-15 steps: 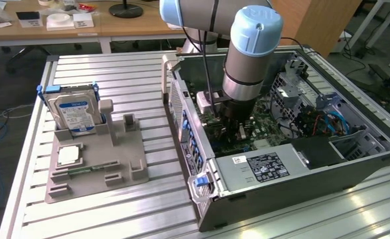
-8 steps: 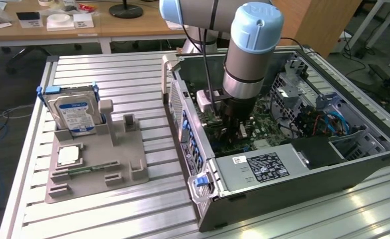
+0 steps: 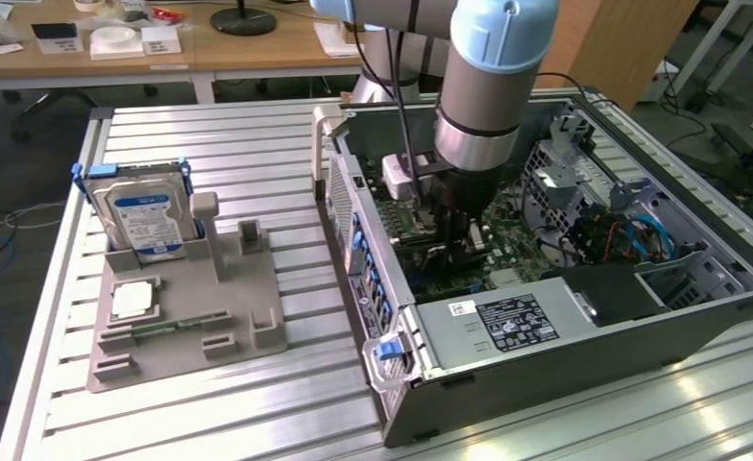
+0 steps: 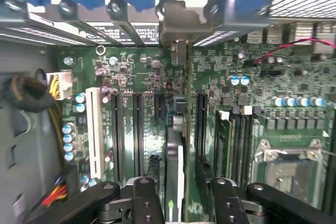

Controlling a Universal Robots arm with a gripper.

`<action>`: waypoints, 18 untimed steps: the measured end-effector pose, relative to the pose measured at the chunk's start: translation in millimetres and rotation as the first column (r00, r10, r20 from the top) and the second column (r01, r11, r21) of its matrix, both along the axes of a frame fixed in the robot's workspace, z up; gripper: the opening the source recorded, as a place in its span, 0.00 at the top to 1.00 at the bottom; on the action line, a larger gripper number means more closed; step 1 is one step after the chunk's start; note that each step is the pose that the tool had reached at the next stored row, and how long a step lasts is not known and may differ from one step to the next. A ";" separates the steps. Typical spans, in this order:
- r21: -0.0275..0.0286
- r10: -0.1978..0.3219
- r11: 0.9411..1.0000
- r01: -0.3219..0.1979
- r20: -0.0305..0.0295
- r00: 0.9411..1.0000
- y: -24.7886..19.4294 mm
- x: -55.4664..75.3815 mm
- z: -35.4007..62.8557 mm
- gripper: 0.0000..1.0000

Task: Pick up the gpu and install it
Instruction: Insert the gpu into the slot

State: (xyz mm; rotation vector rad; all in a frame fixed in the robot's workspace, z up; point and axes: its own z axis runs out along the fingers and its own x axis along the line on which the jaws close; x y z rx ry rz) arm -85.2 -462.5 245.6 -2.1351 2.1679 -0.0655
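Note:
The gpu [image 4: 175, 145] appears edge-on as a thin card standing upright in a slot of the green motherboard [image 4: 131, 77], its far end reaching the case's rear bracket wall [image 4: 178, 22]. My gripper [image 4: 177, 195] straddles the card's near end. Its black fingers [image 4: 148, 198] stand on either side with a narrow gap to each face, so the jaws are open around the card. In the exterior view the gripper [image 3: 460, 245] reaches straight down into the open computer case [image 3: 390, 240], over the motherboard [image 3: 511, 264], and hides the card.
Empty slots and a white slot [image 4: 94, 129] flank the card; the CPU socket [image 4: 289, 166] lies to one side. A grey fixture [image 3: 184, 317] on the exterior view's left holds a silver hard drive [image 3: 146, 211]. The power supply [image 3: 505, 322] fills the case's near corner.

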 end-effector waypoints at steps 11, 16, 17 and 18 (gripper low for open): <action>0.000 0.000 1.000 0.000 0.009 1.000 0.1 -0.1 25.3 0.60; 0.000 0.000 1.000 0.000 0.009 1.000 0.0 -0.1 25.3 0.78; 0.000 0.000 1.000 0.000 0.009 1.000 0.0 -0.1 25.4 0.84; 0.000 0.000 1.000 0.000 0.009 1.000 0.0 -0.1 25.3 0.90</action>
